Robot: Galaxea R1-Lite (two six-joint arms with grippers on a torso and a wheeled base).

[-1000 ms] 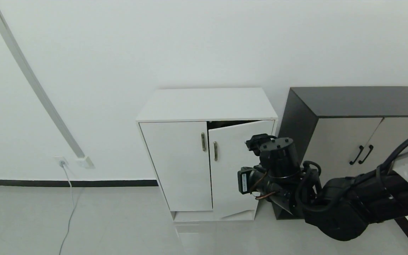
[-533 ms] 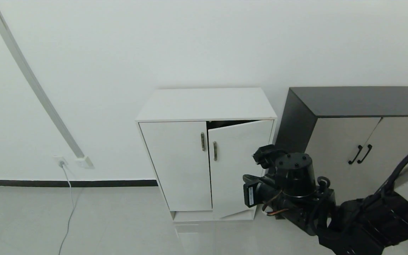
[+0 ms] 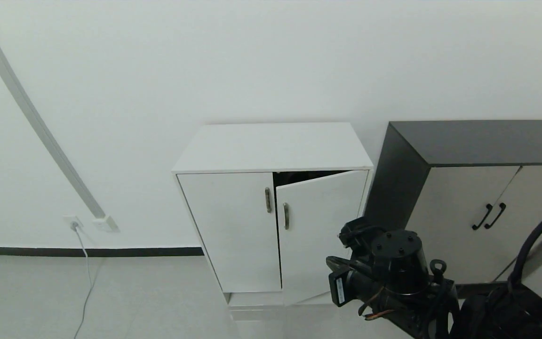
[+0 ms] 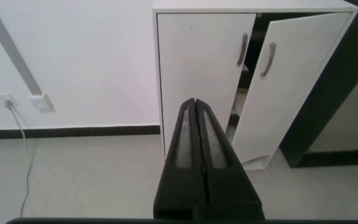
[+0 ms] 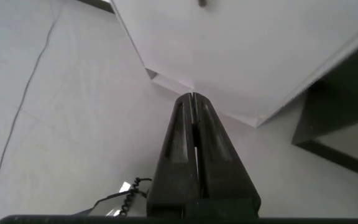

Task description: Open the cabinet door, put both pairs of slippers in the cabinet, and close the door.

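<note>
The white cabinet (image 3: pixel 271 147) stands against the wall. Its left door (image 3: pixel 228 226) is closed and its right door (image 3: pixel 320 226) stands slightly ajar, with a dark gap along its top and handle side. My right gripper (image 5: pixel 193 98) is shut with nothing in it, low down and pointing at the bottom edge of the ajar door (image 5: pixel 260 50); the right arm's wrist (image 3: pixel 395 263) sits in front of the cabinet's lower right corner. My left gripper (image 4: pixel 194 102) is shut and empty, facing the cabinet (image 4: pixel 204 56) from a distance. Pale shapes (image 4: pixel 243 94) show through the gap; what they are is unclear.
A dark grey cabinet (image 3: pixel 478 141) with two doors and black handles stands right beside the white one. A wall socket with a hanging cable (image 3: pixel 72 222) and a slanted conduit (image 3: pixel 40 127) are at the left. Bare floor (image 3: pixel 111 296) lies left of the cabinet.
The right arm has drawn back from the ajar door, downward and to the right. The head camera has shifted, so the whole scene sits lower. The door's gap looks unchanged.
</note>
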